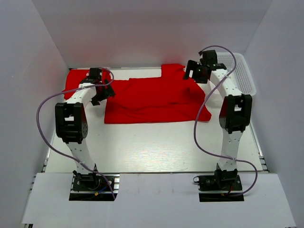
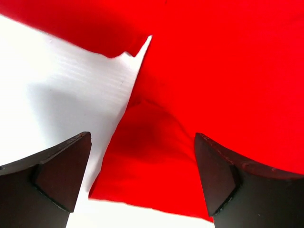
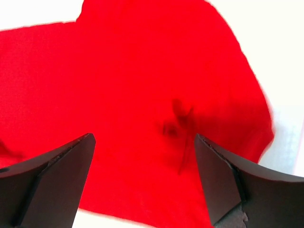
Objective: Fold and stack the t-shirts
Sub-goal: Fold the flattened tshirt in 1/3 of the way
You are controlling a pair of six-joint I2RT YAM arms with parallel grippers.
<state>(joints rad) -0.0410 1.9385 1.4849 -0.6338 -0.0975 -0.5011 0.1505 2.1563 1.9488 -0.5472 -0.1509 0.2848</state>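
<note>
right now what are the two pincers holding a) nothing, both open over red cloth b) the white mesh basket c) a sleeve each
a: the left pincer and the right pincer both stand open above the red t-shirt, with nothing gripped in either wrist view.

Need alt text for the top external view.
A red t-shirt lies spread on the far half of a white table. The left arm's fingers hang over its left edge, the right arm's fingers over its far right corner, near a white basket.
</note>
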